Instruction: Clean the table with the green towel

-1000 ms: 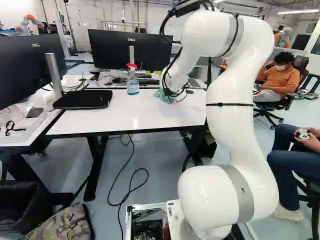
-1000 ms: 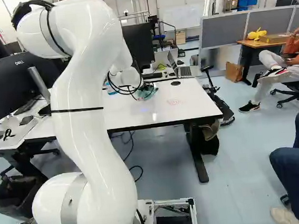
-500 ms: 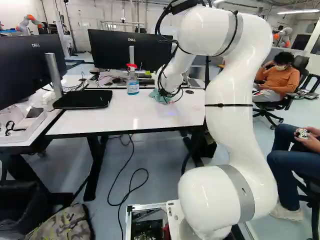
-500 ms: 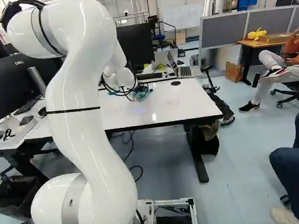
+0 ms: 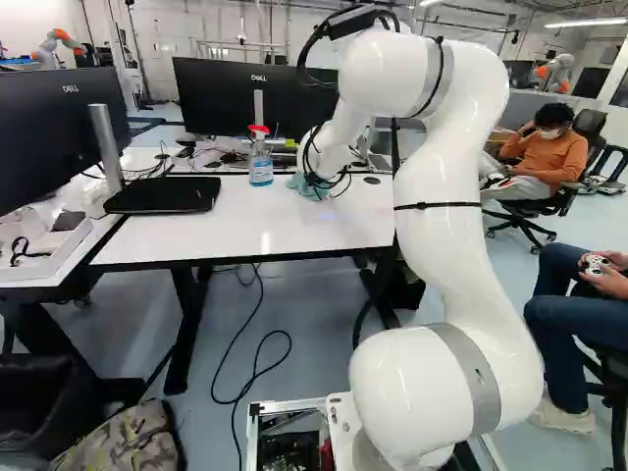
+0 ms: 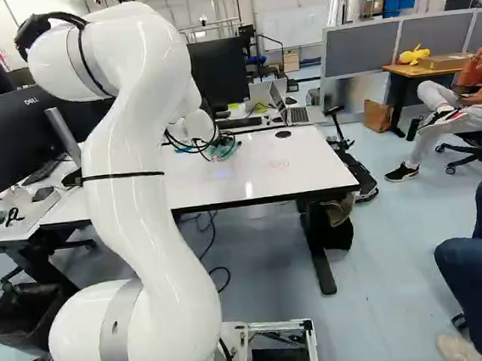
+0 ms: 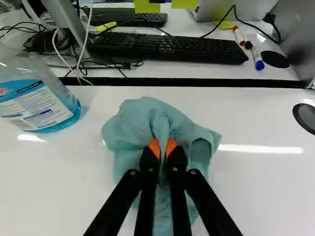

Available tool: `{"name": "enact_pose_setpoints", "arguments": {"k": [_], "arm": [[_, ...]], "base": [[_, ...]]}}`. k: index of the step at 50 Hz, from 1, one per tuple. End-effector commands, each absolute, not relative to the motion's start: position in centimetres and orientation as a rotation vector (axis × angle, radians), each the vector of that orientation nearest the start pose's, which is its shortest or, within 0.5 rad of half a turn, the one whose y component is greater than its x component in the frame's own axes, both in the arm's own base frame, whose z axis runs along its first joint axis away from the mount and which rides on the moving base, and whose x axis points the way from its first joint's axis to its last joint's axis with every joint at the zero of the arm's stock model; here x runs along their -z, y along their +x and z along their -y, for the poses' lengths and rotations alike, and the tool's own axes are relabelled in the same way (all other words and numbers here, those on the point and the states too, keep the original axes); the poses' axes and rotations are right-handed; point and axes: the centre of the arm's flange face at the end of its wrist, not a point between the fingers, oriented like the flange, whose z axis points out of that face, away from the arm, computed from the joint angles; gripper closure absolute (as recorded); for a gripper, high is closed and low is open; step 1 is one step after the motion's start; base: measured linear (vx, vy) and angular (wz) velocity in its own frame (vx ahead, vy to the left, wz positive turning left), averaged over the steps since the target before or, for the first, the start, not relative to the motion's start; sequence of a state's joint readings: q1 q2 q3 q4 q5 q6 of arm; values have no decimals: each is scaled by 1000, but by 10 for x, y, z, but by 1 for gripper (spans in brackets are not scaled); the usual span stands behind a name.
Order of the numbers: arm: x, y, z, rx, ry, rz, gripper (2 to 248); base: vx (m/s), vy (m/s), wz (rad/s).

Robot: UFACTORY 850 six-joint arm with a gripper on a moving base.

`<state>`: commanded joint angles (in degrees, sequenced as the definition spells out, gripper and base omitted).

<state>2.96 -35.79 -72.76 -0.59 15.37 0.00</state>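
At the arm's end in the left base view, the gripper is low over the white table, largely hidden by wrist and cables. Bunched beneath it, the green towel lies on the tabletop. The wrist view shows the gripper shut on a fold of the towel, its orange pads pinching from both sides and the cloth spreading around the fingers. Faint red marks show on the table in the right base view, to the right of the towel.
A spray bottle of blue liquid stands close beside the towel. Behind the table's far edge are keyboards, markers and a monitor. A black monitor base sits at the left of the left base view.
The arm has swung leftward in the left base view, carrying the gripped towel across the table toward the spray bottle. The base has not moved.
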Motion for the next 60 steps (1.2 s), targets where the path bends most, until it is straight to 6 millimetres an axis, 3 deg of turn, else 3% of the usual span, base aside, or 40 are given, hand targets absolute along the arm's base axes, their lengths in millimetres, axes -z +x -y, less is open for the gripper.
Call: {"name": "enact_pose_setpoints", "arguments": {"k": [12,29,43,60], "arm": [[-372,694,-30,1401,-2792,75,216],[-373,691,-3,1406,-2810,21,216],[-374,680,17,1397,-2828,-19,216],[-378,655,7,1364,-2837,1,216]], "base": [[0,0,0],[0,0,0],[0,0,0],[0,0,0]]}}
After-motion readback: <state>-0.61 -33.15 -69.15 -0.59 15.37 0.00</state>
